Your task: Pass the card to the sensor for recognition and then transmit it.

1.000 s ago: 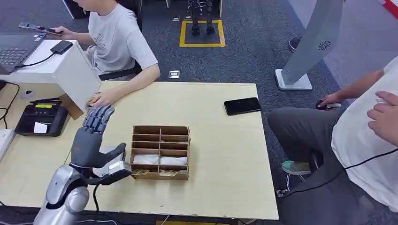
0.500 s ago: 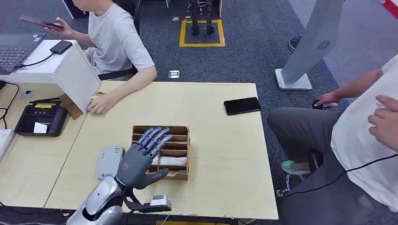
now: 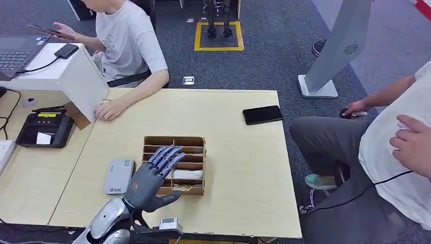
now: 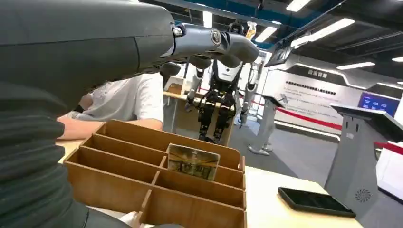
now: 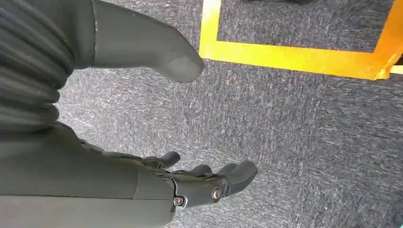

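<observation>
Card upright in wooden organizer, print unreadable, left hand spread above

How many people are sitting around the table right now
2. One person sits at the table's far left corner, a hand resting on it. Another person sits off its right side. Others may be out of frame.

Sensor lies left of the divided box; phone behind-right.
</observation>
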